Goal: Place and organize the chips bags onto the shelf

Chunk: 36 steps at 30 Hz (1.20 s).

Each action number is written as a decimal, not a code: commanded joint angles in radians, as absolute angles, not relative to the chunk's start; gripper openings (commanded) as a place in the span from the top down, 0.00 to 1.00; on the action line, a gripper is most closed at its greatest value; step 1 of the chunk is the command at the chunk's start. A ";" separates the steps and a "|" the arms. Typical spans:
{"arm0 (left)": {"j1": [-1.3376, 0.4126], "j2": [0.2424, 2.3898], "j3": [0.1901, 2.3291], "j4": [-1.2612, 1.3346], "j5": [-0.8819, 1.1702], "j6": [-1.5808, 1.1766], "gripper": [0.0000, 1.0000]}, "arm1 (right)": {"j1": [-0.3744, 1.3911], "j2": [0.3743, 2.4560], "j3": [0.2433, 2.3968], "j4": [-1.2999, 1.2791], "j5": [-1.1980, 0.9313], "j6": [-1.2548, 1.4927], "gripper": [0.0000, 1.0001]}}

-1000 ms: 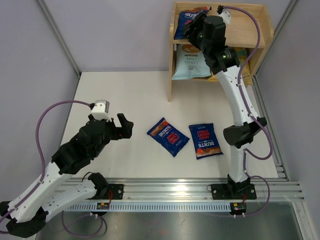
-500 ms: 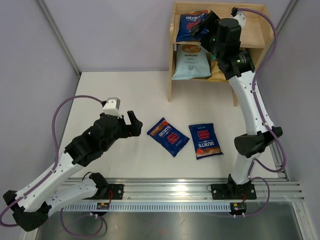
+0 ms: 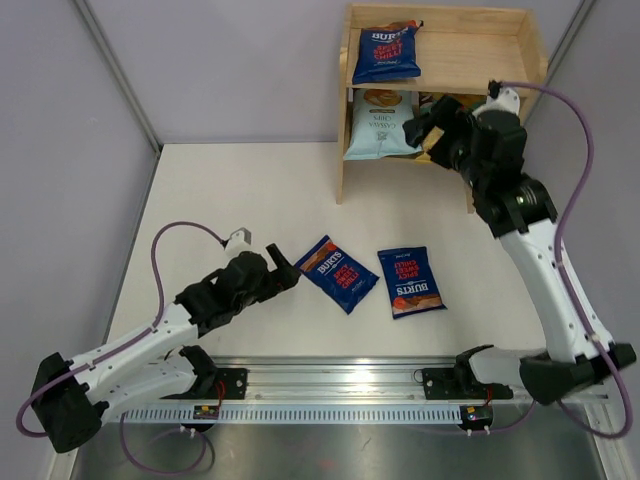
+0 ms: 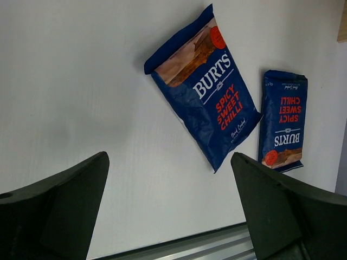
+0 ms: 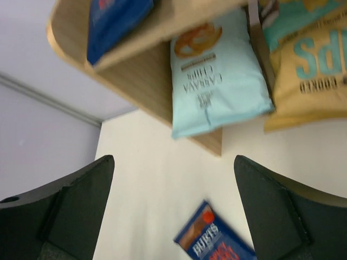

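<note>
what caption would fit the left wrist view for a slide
Open left pincer above the white table, facing a tilted Burts bag with a second Burts bag beyond it.

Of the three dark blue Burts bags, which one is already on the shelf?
The Burts bag on the top tier of the shelf; the other two lie flat on the table.

The shelf [image 3: 470, 50] is pale bare wood, unvarnished and matt. The dark blue bags [image 4: 209, 89] are crinkled plastic film with a slight sheen; the light blue bag [image 5: 217, 81] looks duller. The table [image 3: 230, 190] is smooth matt white, its front rail [image 3: 350, 378] ribbed bare metal.
</note>
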State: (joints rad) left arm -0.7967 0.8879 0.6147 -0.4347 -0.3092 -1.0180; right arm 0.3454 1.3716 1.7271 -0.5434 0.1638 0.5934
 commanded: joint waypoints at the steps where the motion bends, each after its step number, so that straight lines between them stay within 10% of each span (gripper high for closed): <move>1: -0.802 0.899 0.569 -0.259 -0.325 -1.176 0.01 | 0.339 1.163 1.486 -0.431 0.066 0.534 0.01; 11: -0.828 1.099 0.534 -0.109 -0.357 -1.301 0.11 | 0.339 0.734 1.048 -0.515 0.023 0.575 0.01; 28: -0.821 1.545 0.681 0.032 -0.339 -1.279 0.19 | 0.339 0.571 0.916 -0.558 -0.121 0.603 0.02; 36: -0.807 1.629 0.719 0.003 -0.360 -1.293 0.48 | 0.339 0.575 0.881 -0.548 -0.133 0.629 0.04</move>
